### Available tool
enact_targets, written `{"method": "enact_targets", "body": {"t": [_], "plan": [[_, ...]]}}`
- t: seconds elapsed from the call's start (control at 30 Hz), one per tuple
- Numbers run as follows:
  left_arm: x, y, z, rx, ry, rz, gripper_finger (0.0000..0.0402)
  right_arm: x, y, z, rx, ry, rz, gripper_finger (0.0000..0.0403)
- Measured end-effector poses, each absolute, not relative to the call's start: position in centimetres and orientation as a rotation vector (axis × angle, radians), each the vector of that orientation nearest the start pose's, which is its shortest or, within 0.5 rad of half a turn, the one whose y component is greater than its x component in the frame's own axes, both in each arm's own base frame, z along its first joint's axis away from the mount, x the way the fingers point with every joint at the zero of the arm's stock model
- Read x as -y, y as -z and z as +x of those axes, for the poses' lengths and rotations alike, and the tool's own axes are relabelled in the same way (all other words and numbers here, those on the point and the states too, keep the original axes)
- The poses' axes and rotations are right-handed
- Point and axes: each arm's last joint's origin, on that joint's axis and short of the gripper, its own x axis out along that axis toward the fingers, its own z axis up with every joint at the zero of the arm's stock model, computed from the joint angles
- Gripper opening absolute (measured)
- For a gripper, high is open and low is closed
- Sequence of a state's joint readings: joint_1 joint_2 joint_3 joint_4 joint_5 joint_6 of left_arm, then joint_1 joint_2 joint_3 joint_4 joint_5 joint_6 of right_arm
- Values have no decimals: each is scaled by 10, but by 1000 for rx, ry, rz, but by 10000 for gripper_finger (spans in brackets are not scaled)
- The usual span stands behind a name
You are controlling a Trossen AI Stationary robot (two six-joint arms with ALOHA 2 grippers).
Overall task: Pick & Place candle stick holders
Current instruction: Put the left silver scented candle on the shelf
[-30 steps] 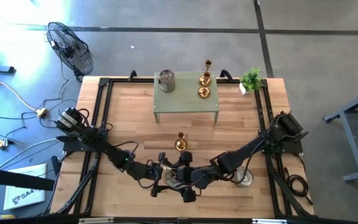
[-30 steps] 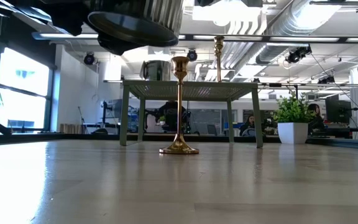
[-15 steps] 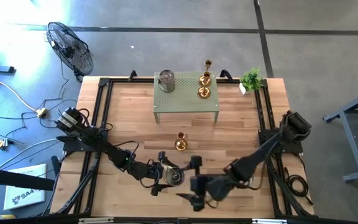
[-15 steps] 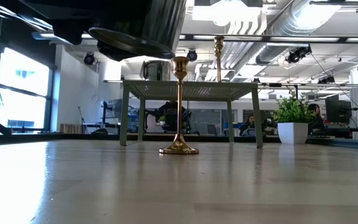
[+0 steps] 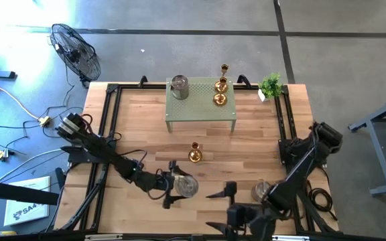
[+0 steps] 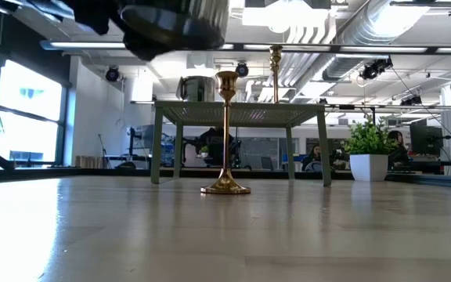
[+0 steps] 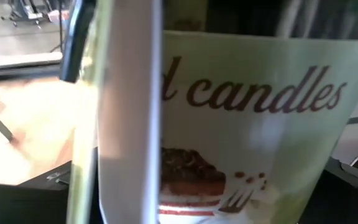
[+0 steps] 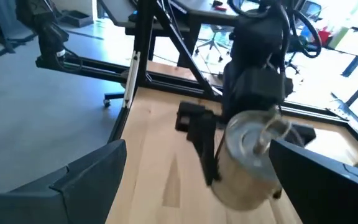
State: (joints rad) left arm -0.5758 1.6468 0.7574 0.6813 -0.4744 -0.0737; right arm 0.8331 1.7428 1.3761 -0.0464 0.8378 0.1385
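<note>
Gold holders: three; one on the bare table, two on the green stand.
Silver holders: three; one on the stand, one near the right arm, one pinched, lifted, in left gripper.
Right gripper: spread, front edge.
Surface: pale wood table; plant at the corner.
Room: grey floor, fan.
</note>
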Motion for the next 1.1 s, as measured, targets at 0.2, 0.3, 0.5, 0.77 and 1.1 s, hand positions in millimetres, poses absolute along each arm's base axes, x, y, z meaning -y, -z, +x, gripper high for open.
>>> {"method": "enact_targets", "body": {"t": [0.2,0.3,0.5,0.77,1.1], "plan": [[161,-227,277,-90,8,99,357,-286,-284,267,-276,70,-176,389],[149,-248,273,-33,-33,96,357,-288,-280,263,-283,72,-163,390],[112,-284,265,38,-95,55,357,-291,-278,258,-291,64,-140,390],[52,-302,271,101,-8,-51,357,-293,-278,257,-291,64,-130,389],[-2,-288,287,70,-155,-166,357,-293,-274,257,-301,83,-87,389]]}}
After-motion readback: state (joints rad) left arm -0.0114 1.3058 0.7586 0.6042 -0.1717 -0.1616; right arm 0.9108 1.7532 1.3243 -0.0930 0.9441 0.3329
